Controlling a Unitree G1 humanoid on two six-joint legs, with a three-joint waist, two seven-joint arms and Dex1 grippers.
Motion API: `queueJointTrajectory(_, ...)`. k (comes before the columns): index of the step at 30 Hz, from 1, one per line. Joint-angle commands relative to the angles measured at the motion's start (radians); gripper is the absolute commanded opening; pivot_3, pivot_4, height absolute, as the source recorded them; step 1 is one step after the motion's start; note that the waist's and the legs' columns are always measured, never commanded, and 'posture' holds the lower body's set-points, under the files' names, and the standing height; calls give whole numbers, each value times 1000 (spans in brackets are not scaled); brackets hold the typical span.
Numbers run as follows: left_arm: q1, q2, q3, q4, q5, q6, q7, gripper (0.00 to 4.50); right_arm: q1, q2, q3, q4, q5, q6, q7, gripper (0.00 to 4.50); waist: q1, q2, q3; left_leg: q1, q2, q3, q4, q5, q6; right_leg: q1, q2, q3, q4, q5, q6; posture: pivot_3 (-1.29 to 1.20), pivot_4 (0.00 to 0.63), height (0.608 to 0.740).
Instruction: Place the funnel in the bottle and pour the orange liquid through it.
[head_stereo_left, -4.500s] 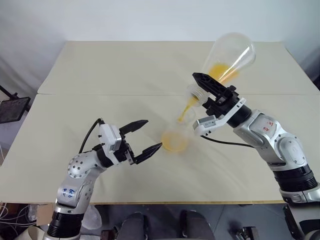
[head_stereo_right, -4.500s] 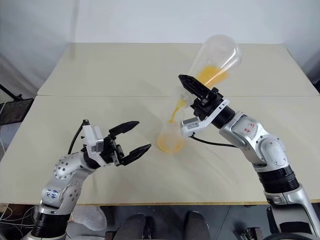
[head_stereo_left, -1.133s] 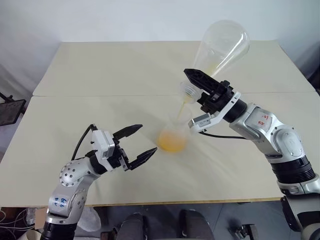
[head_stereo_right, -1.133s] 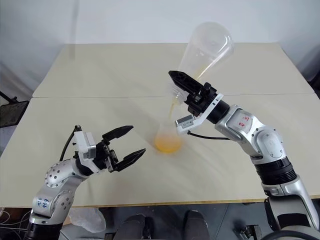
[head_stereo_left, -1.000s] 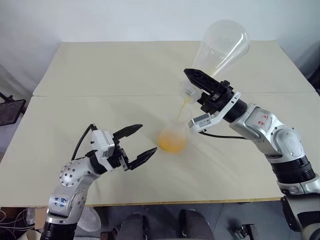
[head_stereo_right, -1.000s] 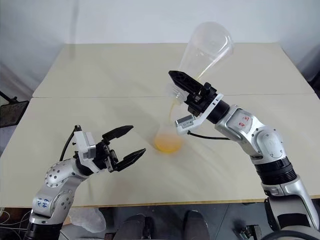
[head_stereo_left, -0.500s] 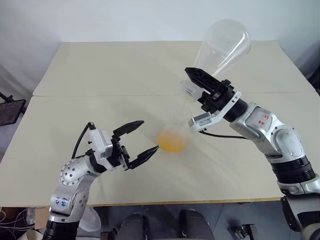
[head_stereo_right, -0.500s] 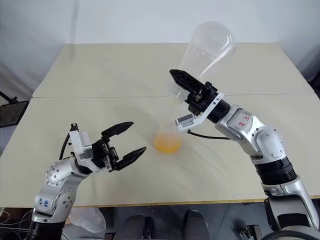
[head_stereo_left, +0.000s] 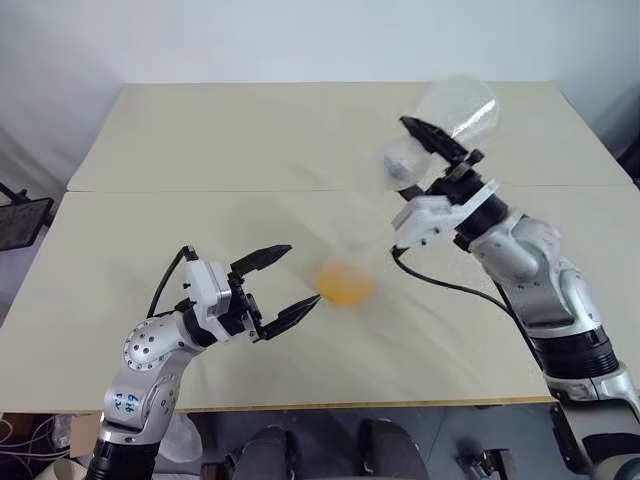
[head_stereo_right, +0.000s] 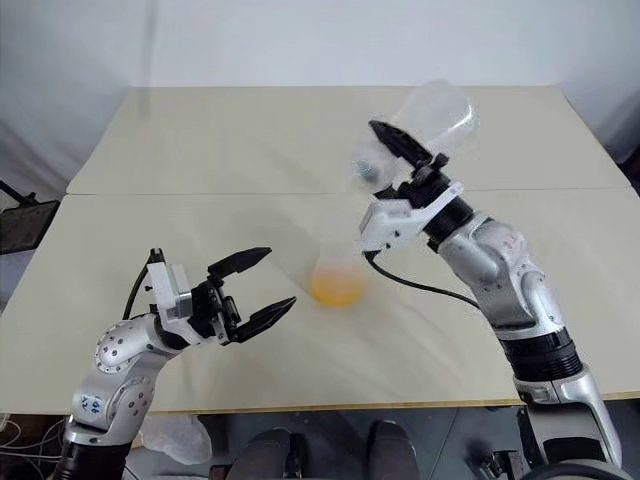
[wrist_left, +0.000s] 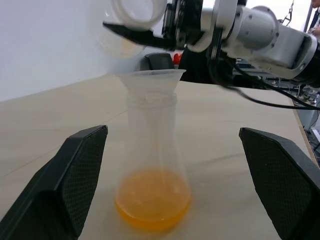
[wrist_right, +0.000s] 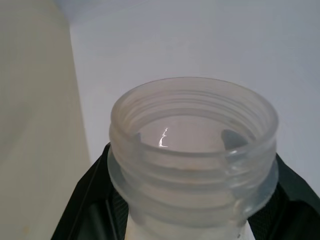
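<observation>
The bottle (head_stereo_left: 346, 268) stands upright near the middle of the pale table (head_stereo_left: 200, 140), w/ the orange liquid (wrist_left: 153, 199) pooled in its rounded base. The clear funnel (wrist_left: 153, 79) sits in the bottle's neck, cone mouth up. Left gripper (head_stereo_left: 284, 284) hangs just beside the bottle on the robot's left, jaws spread wide, holding nothing; in the left wrist view the bottle stands between the two black fingers (wrist_left: 67, 172), apart from both. Right gripper (head_stereo_left: 440, 150) is raised above and behind the bottle, toward the robot's right, jaws clamped on the threaded neck of a large clear flask (head_stereo_left: 455, 105). The flask is tilted, base away, mouth toward the camera; it looks empty, though blur makes that hard to confirm. The right wrist view looks straight at its open rim (wrist_right: 192, 117).
</observation>
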Motion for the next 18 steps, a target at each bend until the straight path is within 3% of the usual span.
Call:
queueJointTrajectory(1, -5, 10, 1, -8, -12, 1, -13, 4500, 31, 3, -148, -102, 287, 193, 121, 2476, 2, 0, 0, 0, 0, 0, 0, 0, 0, 0, 0, 0, 0, 0, 0, 0, 150, 740)
queueJointTrajectory(4, -9, 13, -2, -3, -17, 11, -24, 4500, 72, -12, -269, -151, 542, 399, 225, 2476, 4, 0, 0, 0, 0, -1, 0, 0, 1, 1, 0, -1, 0, 0, 0, 0, 150, 740)
queueJointTrajectory(8, -9, 18, -2, -4, -26, 26, -37, 4500, 103, -56, -468, -143, 765, 671, 242, 2476, 9, 0, 0, 0, 0, -1, 0, -1, 1, 1, -1, -1, 0, 0, 0, 0, 150, 740)
queueJointTrajectory(13, -22, 21, -10, 6, -29, 43, -52, 4500, 132, -86, -620, -16, 881, 843, 223, 2476, 21, 0, 0, 1, -2, 0, 0, -1, 1, 1, 0, -1, 0, 0, 0, 0, 150, 740)
queueJointTrajectory(18, -35, 20, -10, 4, -30, 57, -55, 4500, 126, -111, -642, 124, 869, 913, 173, 2476, 22, 0, 0, 1, -3, 3, 0, -1, 1, 1, 0, 0, 0, 0, 0, 0, 150, 740)
